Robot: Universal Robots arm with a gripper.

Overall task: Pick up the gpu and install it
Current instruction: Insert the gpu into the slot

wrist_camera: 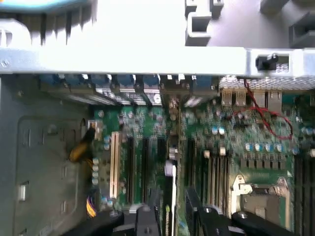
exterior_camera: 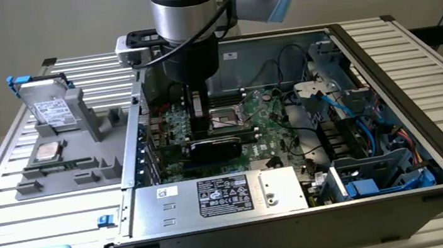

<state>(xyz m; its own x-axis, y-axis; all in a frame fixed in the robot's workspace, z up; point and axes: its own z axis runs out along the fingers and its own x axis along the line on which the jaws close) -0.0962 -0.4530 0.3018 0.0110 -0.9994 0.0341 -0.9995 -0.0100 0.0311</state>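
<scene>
We see the arm reaching down into the open computer case (exterior_camera: 389, 110), which lies on its side on the slatted desk (exterior_camera: 415, 49). The gripper (exterior_camera: 201, 126) hangs low over the green motherboard (exterior_camera: 268, 121), and its fingers (wrist_camera: 209, 221) are partway open just above the gpu (exterior_camera: 216, 145), a dark card standing on edge in one of the board's expansion slots (wrist_camera: 142, 162). In the wrist view we make out the card's thin edge (wrist_camera: 170, 196) running down between the two black fingers, in line with the slots. To the exterior view's left of the case a grey holder tray (exterior_camera: 67, 174) carries a silver hard drive (exterior_camera: 52, 110) standing upright, a processor (exterior_camera: 45, 152) and a narrow memory stick (exterior_camera: 61, 162). The power supply (exterior_camera: 213, 198) sits at the near end of the case
</scene>
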